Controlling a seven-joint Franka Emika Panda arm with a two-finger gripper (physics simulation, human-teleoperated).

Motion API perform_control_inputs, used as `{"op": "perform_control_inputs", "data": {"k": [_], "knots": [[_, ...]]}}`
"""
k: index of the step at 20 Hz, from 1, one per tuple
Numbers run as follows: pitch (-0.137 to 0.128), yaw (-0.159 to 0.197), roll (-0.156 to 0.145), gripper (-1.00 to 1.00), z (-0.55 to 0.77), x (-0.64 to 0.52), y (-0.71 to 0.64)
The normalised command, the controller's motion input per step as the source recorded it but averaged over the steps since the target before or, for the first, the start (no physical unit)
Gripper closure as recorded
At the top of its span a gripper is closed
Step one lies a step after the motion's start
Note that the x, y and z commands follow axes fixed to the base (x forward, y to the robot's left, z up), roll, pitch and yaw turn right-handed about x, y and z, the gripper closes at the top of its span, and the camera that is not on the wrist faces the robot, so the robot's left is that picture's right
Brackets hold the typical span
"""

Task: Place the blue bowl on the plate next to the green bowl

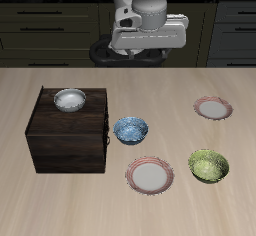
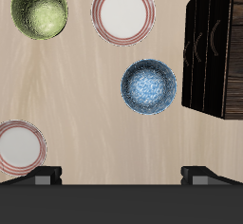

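The blue bowl (image 1: 130,130) stands on the table beside the dark cabinet, empty and upright; it also shows in the wrist view (image 2: 149,85). The green bowl (image 1: 208,165) (image 2: 39,8) sits near the table's front edge. The plate (image 1: 151,174) (image 2: 122,11) with a reddish-pink rim lies beside the green bowl, empty. My gripper (image 1: 148,52) (image 2: 121,177) hangs high above the table's back, well away from the blue bowl. It is open and empty, with the fingertips (image 2: 43,177) far apart.
A second near-identical plate (image 1: 212,107) (image 2: 19,147) lies farther back than the green bowl. A dark wooden cabinet (image 1: 68,132) (image 2: 218,52) stands beside the blue bowl, with a whitish-grey bowl (image 1: 70,100) on its top.
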Motion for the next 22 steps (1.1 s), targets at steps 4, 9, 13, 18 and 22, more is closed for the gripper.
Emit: {"op": "perform_control_inputs", "data": {"k": [4, 9, 13, 18, 22], "knots": [[-0.006, -0.007, -0.008, -1.00, 0.03, 0.21, 0.09], [0.031, -0.018, 0.017, -1.00, -0.02, 0.29, 0.06], [-0.010, -0.005, -0.001, -1.00, 0.04, 0.10, 0.04], [0.000, -0.004, -0.015, -1.00, 0.03, 0.23, 0.04], [0.003, -0.008, -0.021, -1.00, 0.00, 0.15, -0.05]]}}
